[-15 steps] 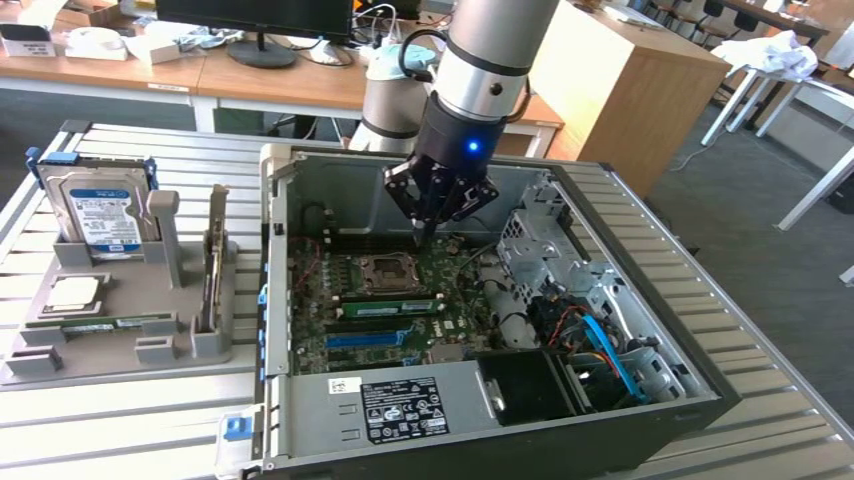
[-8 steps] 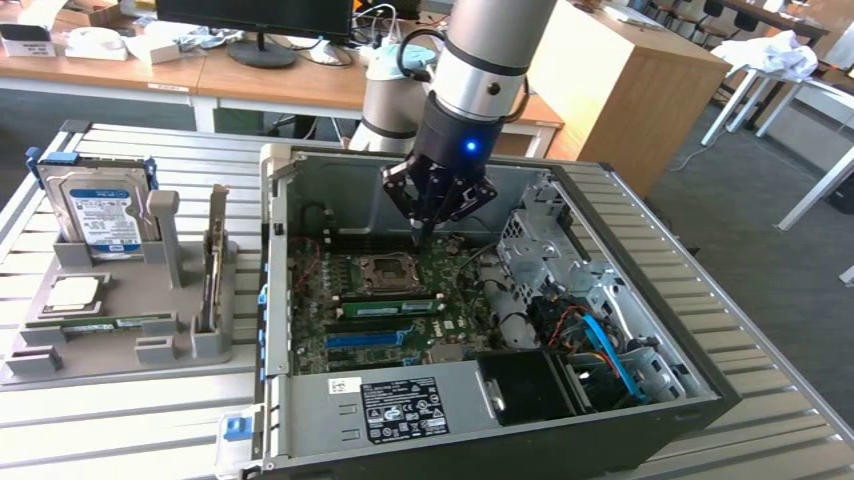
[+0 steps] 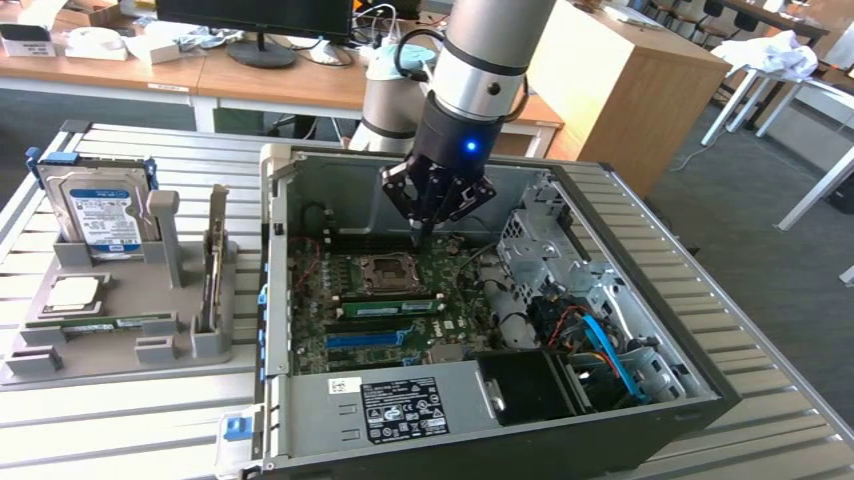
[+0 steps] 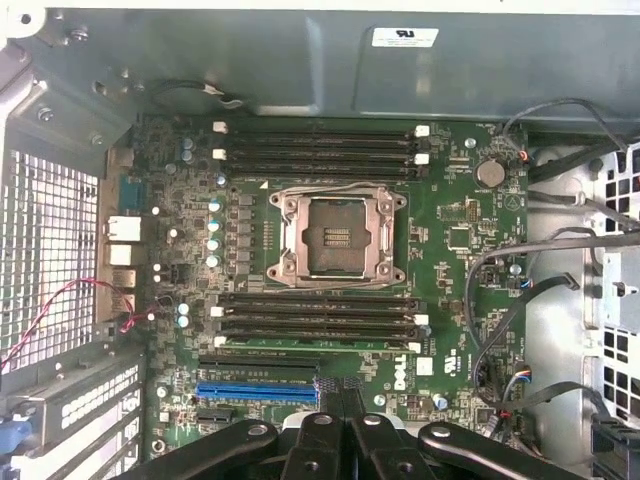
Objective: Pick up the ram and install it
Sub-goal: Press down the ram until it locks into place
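Green circuit board fills what my wrist camera sees: the motherboard [image 4: 450,200] lies flat inside the open computer case [image 3: 627,290], with the bare processor socket [image 4: 335,235] at its middle and rows of dark memory slots [image 4: 320,150] on either side of it. My gripper [image 3: 424,238] hangs straight down into the case, tips over the board just beyond the socket [image 3: 387,270] on the side nearer the arm's base. My fingers [image 4: 322,425] are clenched tight against each other, dark pads pressed together with nothing visible between them, so I am holding nothing.

From the exterior view, the ram [image 3: 387,305] stands on edge in a slot just beside the socket, on the side away from my fingertips, a thin green stick running across the board. I am near it but not touching it. From my wrist I cannot pick it out from the dark slots around it.

Well apart, outside the case towards the exterior view's left, a grey parts tray [image 3: 80,355] rests on the slatted metal table [image 3: 120,420]. The other ram [image 3: 107,323] stands on edge in a groove of that tray. Just behind it sits a square silver processor chip [image 3: 74,292], and a blue-labelled hard drive [image 3: 100,215] stands upright at the tray's back
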Robot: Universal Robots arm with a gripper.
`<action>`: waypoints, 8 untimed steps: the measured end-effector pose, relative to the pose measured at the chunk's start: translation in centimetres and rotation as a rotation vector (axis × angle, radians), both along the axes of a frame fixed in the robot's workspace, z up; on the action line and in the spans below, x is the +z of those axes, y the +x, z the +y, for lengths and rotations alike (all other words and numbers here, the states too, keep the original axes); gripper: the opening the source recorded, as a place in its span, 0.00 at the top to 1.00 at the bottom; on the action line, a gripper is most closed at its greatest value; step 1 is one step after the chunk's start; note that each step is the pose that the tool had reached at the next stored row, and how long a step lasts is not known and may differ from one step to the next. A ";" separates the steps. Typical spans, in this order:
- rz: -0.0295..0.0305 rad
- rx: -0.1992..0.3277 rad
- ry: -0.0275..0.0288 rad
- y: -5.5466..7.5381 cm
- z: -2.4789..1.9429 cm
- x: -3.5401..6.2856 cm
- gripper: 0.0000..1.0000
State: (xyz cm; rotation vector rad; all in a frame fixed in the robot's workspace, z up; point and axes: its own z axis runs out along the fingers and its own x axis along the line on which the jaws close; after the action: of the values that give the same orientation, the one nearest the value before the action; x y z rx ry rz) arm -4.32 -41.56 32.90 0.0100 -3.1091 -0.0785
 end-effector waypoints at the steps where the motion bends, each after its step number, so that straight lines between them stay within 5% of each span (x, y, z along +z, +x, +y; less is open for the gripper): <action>1: 0.0001 0.001 0.0000 0.0 0.00 0.00 0.90; 8: -0.0001 0.018 0.0001 0.0 0.01 0.01 0.90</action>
State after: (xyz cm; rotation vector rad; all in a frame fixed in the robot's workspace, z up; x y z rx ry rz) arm -4.32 -41.55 32.91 0.0387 -3.1085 -0.0783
